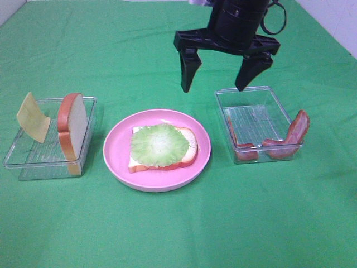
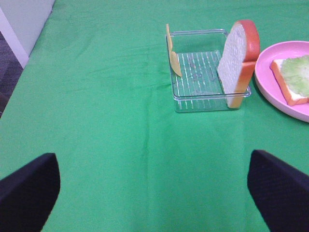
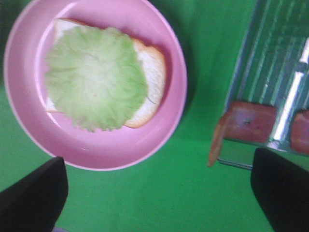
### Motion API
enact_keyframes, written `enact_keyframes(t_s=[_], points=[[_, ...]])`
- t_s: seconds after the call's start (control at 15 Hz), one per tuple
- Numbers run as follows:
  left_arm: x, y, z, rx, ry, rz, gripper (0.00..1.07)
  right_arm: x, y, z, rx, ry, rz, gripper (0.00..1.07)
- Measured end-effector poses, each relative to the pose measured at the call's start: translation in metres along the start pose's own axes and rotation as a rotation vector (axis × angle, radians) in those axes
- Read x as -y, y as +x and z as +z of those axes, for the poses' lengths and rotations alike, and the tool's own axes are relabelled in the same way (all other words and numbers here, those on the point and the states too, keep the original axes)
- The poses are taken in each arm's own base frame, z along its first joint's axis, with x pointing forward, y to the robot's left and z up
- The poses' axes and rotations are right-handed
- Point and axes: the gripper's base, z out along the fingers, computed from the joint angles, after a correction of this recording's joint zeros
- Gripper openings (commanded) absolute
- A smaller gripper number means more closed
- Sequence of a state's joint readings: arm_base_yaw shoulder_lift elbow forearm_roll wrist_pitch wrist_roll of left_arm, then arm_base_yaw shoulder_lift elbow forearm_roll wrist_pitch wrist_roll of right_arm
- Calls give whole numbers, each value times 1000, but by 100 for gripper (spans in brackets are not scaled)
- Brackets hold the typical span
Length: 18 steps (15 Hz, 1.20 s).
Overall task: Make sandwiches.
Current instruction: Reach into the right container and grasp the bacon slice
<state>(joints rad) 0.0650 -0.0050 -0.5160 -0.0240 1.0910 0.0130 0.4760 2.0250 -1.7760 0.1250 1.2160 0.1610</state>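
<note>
The left clear tray (image 1: 42, 167) holds two pieces stood on edge: a yellow cheese square (image 1: 32, 117) leaning at its left wall and poking above the rim, and an upright bread slice (image 1: 72, 131), white with an orange-brown crust, against its right wall. Between the trays sits the pink plate (image 1: 117, 153), carrying the sandwich so far: a flat bread slice (image 1: 189, 146) with a pale green, ruffled lettuce leaf (image 1: 159, 144) spread over it, so that only the bread's corners and crust edge show. The right clear tray (image 1: 254, 120) holds the reddish-pink bacon strips (image 1: 295, 133); one leans up out of the near right corner, past the rim, and another lies low against the near left wall. Seen through the ribbed plastic, their exact number is hard to make out, and the right wrist view of them is blurred and cut off at the edge. The right gripper (image 1: 215, 88) hangs above the green cloth (image 1: 178, 234) behind the gap between plate and right tray, fingers spread wide with nothing between them. The left gripper (image 2: 154, 193) shows only in its own wrist view as two dark fingertips (image 2: 29, 193) at the corners, well apart over bare cloth, holding nothing
</note>
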Motion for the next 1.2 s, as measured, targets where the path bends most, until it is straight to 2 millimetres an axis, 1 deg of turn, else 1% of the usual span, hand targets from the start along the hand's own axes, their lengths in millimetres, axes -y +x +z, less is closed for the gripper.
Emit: enact_keyframes(t_s=[0.13, 0.33, 0.47, 0.73, 1.07, 1.13, 1.2], points=[[0, 0, 0, 0, 0, 0, 102, 22, 6, 15, -63, 25, 55, 98], [0, 0, 0, 0, 0, 0, 102, 41, 12, 26, -117, 35, 106, 98], [0, 0, 0, 0, 0, 0, 102, 43, 10, 31, -104, 24, 116, 98], [0, 0, 0, 0, 0, 0, 102, 44, 2, 61, -128, 11, 130, 97], [0, 0, 0, 0, 0, 0, 102, 46, -2, 80, -139, 14, 121, 96], [0, 0, 0, 1, 0, 0, 102, 47, -2, 87, -155, 16, 112, 89], [0, 0, 0, 1, 0, 0, 102, 47, -2, 87, -156, 16, 112, 81]])
